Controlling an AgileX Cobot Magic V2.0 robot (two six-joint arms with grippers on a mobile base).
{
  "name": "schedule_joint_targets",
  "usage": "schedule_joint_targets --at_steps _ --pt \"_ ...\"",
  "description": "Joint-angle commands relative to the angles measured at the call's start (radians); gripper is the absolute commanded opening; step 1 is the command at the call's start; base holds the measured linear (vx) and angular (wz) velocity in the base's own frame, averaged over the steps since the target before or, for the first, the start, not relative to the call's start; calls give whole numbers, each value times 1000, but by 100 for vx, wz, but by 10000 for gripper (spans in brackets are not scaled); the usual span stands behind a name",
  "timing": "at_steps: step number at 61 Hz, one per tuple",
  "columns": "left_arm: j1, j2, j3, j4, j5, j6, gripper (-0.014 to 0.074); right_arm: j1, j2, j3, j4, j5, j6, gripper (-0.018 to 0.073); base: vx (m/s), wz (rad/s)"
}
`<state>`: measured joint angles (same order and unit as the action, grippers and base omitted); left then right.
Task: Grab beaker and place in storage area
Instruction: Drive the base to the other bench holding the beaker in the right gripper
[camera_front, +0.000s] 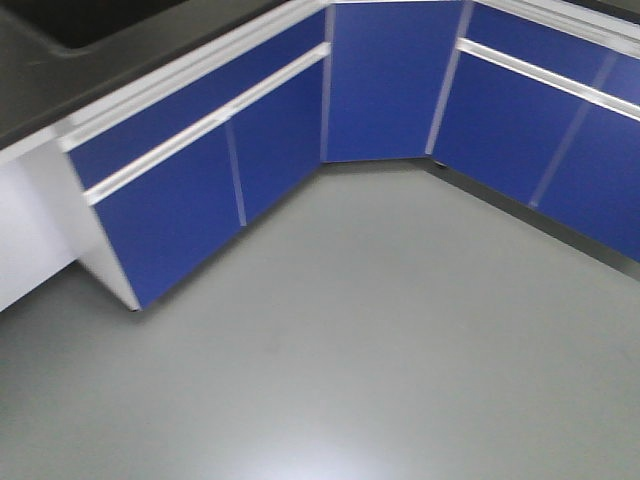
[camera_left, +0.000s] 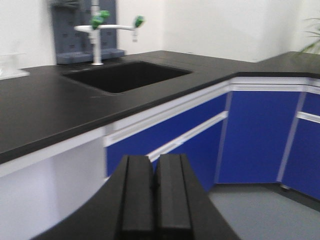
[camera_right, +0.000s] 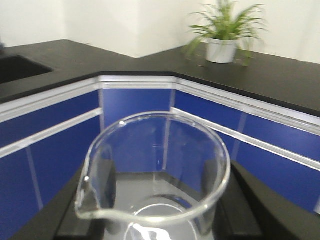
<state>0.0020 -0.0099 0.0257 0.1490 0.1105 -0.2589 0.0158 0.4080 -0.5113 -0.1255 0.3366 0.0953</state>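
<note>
Right gripper (camera_right: 160, 217): clamped on one clear glass beaker (camera_right: 155, 165); beaker upright between its black fingers, spout at lower left, base cut off by frame edge | left gripper (camera_left: 155, 200): fingers pressed together, empty; pointing toward black benchtop (camera_left: 40, 110) with one sink (camera_left: 125, 75) | one potted plant (camera_right: 222, 35) behind; views blurred; front view shows neither arm

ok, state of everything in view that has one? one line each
beaker: upright, no liquid visible, gripped
right gripper: shut on the beaker
left gripper: shut, holding nothing
tap: no water running
sink: no water visible
cabinet doors: all closed
potted plant: upright
</note>
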Motion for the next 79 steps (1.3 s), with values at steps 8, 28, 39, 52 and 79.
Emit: schedule_joint_targets --at_steps 8,28,39,52,79 --pt "-7 -17 22 -6 -85 -6 -8 -4 6 -30 -6 -83 -6 -1 -14 -74" --pt "-7 -17 22 -6 -85 -6 -8 -4 6 -30 -6 -83 -6 -1 -8 -82" --pt "-7 -17 22 -6 -85 -6 -8 -4 6 -30 -6 -83 -6 -1 1 -81" --pt "-7 -17 22 -6 -85 -6 -8 -4 6 -30 -6 -85 -6 -1 11 -54" --pt "-7 -17 22 -6 -85 -6 -8 -4 6 -30 -6 -87 -6 -1 24 -41"
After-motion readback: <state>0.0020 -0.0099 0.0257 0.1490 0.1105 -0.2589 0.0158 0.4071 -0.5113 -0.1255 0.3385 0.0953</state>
